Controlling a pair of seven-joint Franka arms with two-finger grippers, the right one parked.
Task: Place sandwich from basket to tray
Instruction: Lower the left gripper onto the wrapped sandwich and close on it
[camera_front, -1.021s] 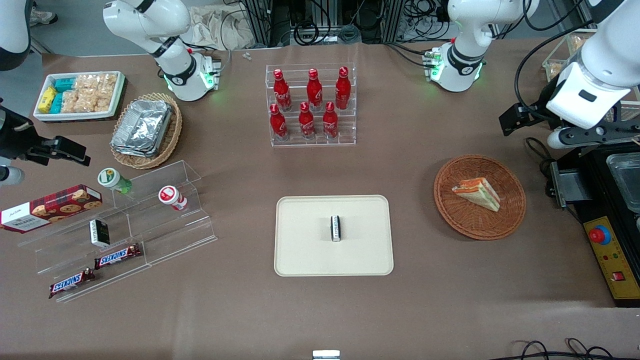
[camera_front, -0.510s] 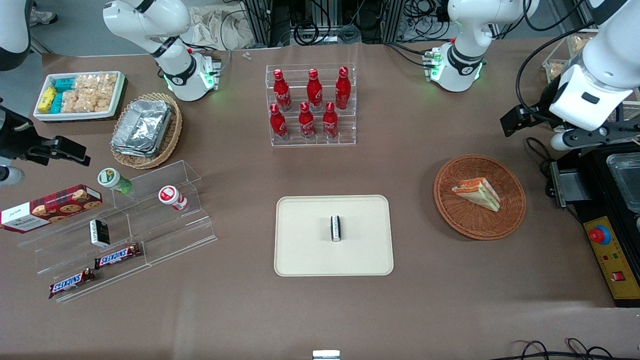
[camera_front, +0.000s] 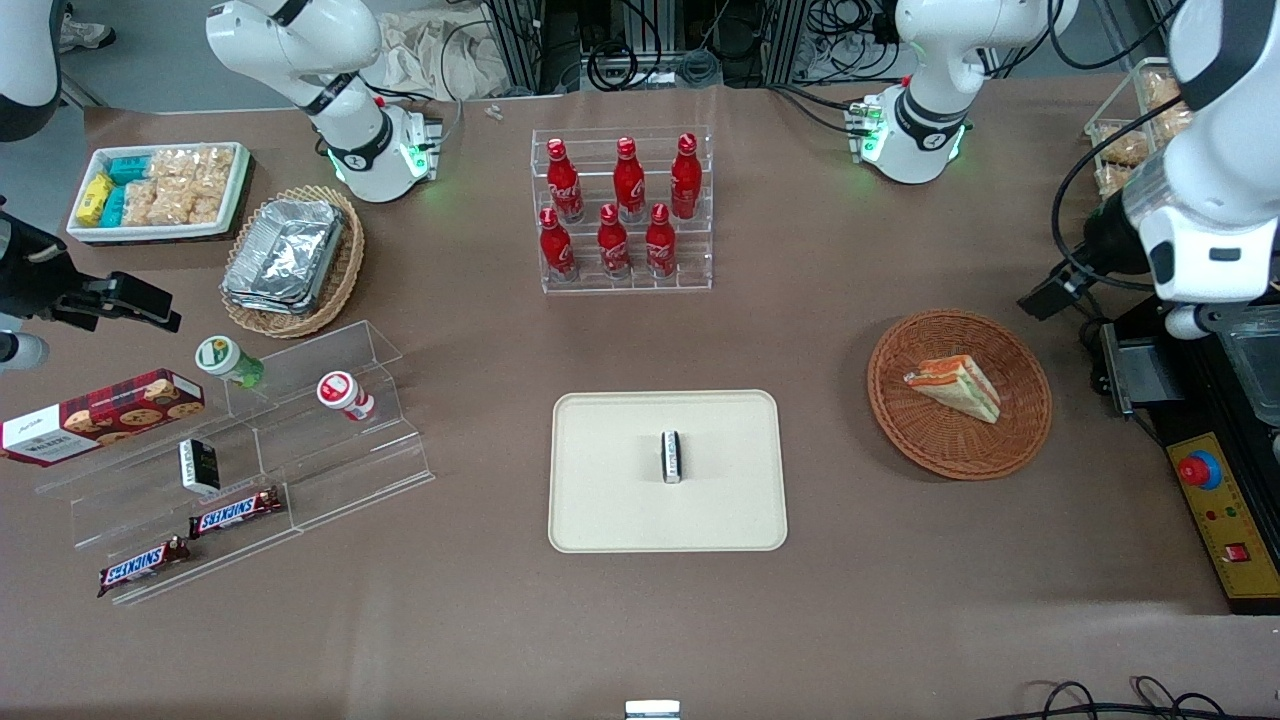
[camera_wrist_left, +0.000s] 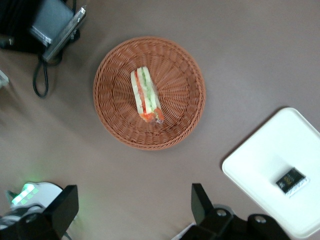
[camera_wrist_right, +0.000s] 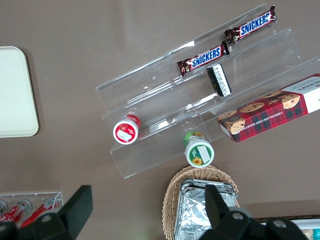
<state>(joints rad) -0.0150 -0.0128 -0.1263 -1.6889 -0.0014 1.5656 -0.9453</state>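
The sandwich (camera_front: 955, 387), a white wedge with orange and green layers, lies in the round reddish-brown wicker basket (camera_front: 900, 420). It also shows in the left wrist view (camera_wrist_left: 146, 95), in the middle of the basket (camera_wrist_left: 185, 85). The cream tray (camera_front: 600, 500) sits toward the table's middle and carries a small black packet (camera_front: 672, 457); the tray (camera_wrist_left: 260, 165) shows in the wrist view too. My left gripper (camera_front: 1048, 293) hangs high above the table beside the basket, toward the working arm's end. Its fingers are wide open and empty (camera_wrist_left: 132, 205).
A rack of red bottles (camera_front: 622, 210) stands farther from the camera than the tray. A black machine with a red button (camera_front: 1200, 470) and a cabled box (camera_wrist_left: 52, 22) lie beside the basket. An acrylic snack shelf (camera_front: 250, 450) and a foil basket (camera_front: 290, 255) are toward the parked arm's end.
My left arm's wrist has swung nearer to the front camera and turned, bringing the gripper closer to the basket. The sandwich, basket and tray have not moved.
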